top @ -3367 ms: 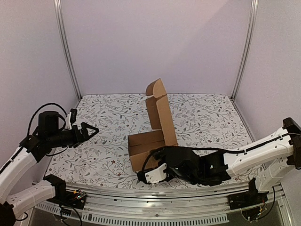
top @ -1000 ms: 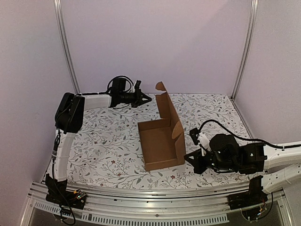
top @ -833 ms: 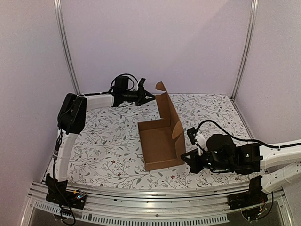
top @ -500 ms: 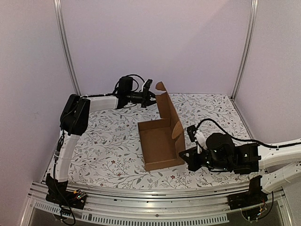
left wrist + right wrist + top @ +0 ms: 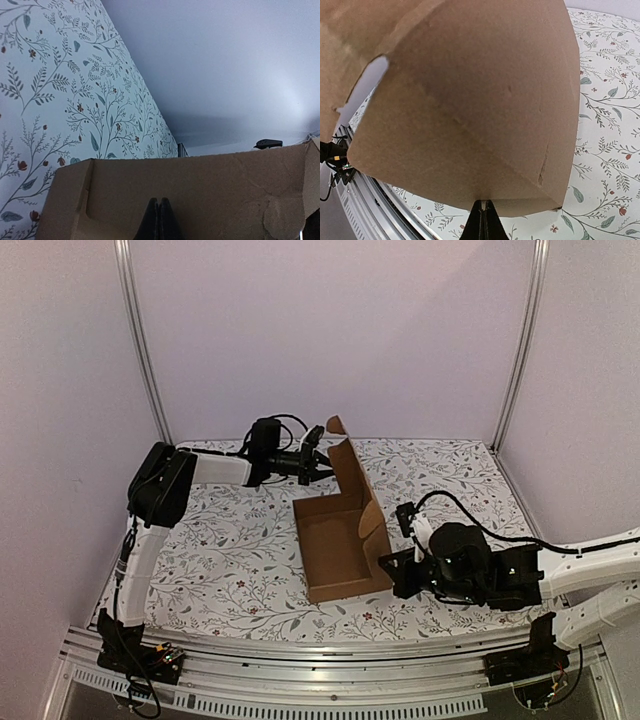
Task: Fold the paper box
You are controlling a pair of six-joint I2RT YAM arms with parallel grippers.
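Observation:
The paper box is a plain brown cardboard tray lying open on the floral cloth. Its tall lid panel stands upright along the right and far side. My left gripper reaches in from the far left, shut, with its tips against that panel's left face. In the left wrist view the shut left gripper presses flat cardboard. My right gripper is shut and sits at the tray's right outer wall. The right wrist view shows the shut right gripper meeting the lower edge of the wall. Neither holds anything.
A metal rail runs along the near table edge. Upright frame posts stand at the back corners before lilac walls. The right arm's black body and cable are held above the cloth right of the box.
The left gripper has slid right along the back until it touches the lid panel. The right gripper has moved right up to the box's right wall. The box has shifted slightly right.

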